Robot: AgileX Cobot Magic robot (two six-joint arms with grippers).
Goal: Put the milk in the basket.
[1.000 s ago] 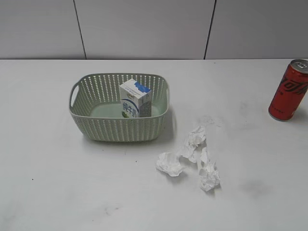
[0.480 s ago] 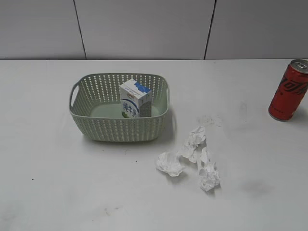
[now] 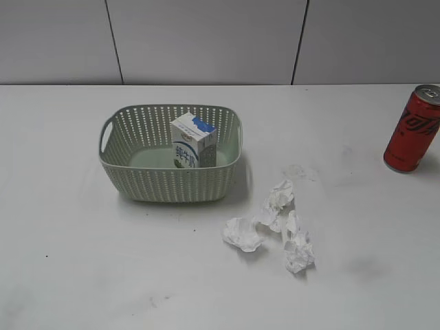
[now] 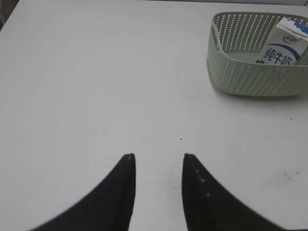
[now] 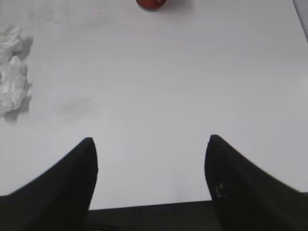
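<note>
The milk (image 3: 193, 141) stands upright inside the basket (image 3: 168, 183), toward its right half, so the task looks done; the left hand (image 4: 158, 161) hangs narrowly parted over bare worktop (image 3: 103, 261), holding nothing; the right hand (image 5: 150, 149) is spread wide and empty, well clear of the can (image 3: 411, 128).

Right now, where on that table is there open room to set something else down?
Bare table lies left of the basket, and between the crumpled tissues and the red can. It is crowded among the tissues.
</note>
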